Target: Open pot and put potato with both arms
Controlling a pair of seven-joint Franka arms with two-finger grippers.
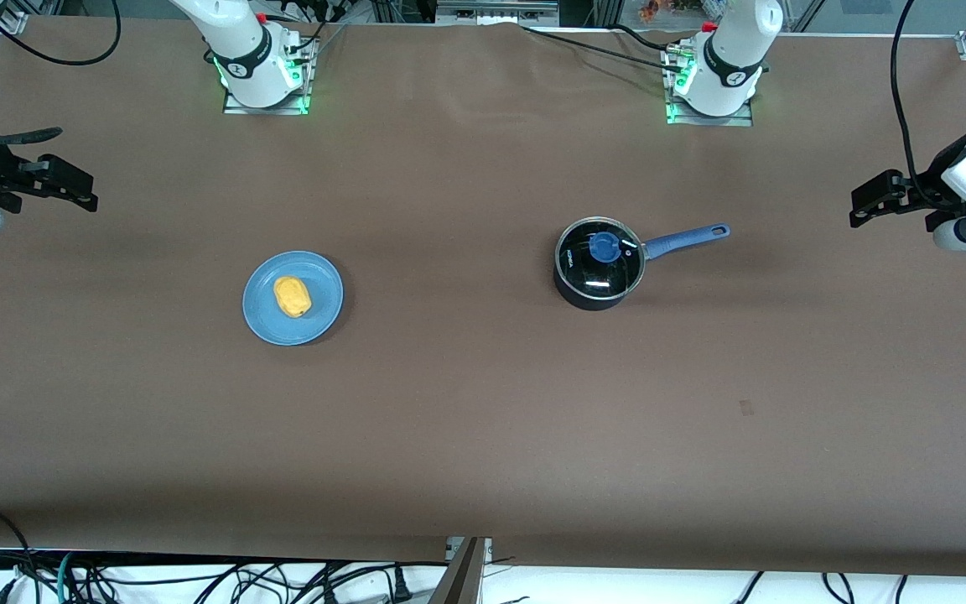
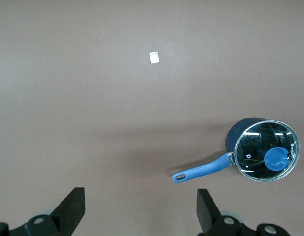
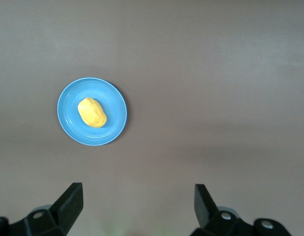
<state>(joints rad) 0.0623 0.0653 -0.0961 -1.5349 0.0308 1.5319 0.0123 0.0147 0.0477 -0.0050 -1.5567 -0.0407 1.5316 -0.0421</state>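
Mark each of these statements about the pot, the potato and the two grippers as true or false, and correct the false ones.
1. The glass lid sits on the pot. True.
2. The potato lies inside the pot. False: it lies on the blue plate, toward the right arm's end of the table.
3. The left gripper is shut on the lid's blue knob. False: it is open and holds nothing, over bare table at the left arm's end.
4. The right gripper is open and empty. True.
5. The pot's blue handle points toward the plate. False: it points toward the left arm's end, away from the plate.
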